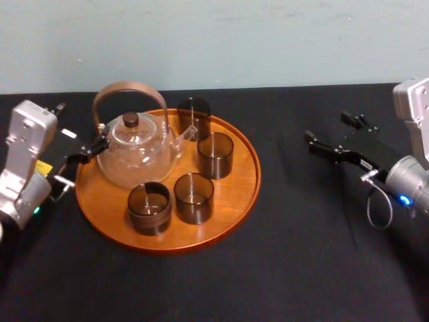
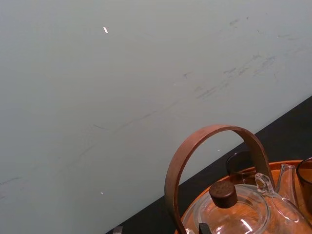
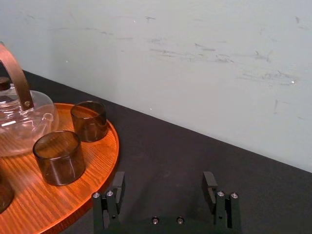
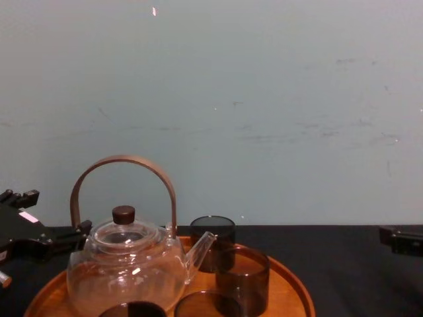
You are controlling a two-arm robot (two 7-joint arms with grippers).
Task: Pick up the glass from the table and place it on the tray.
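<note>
Black table (image 1: 301,261), pale wall (image 1: 268,40). All four glasses (image 1: 194,198) seem to stand on the tray (image 1: 244,181) beside a teapot (image 1: 134,157). Right gripper (image 3: 164,179), wide open and empty, hovers right of it; withdraw level, clear of the rim. Left gripper (image 1: 90,149) idles by the teapot.

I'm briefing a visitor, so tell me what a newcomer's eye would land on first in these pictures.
The round wooden tray, left of centre on the black table, draws the eye first. It carries a clear glass teapot with a hooped brown handle, with four dark glasses beside it. Next come the left gripper at the tray's left edge and the right gripper over bare cloth to its right, jaws open.
</note>
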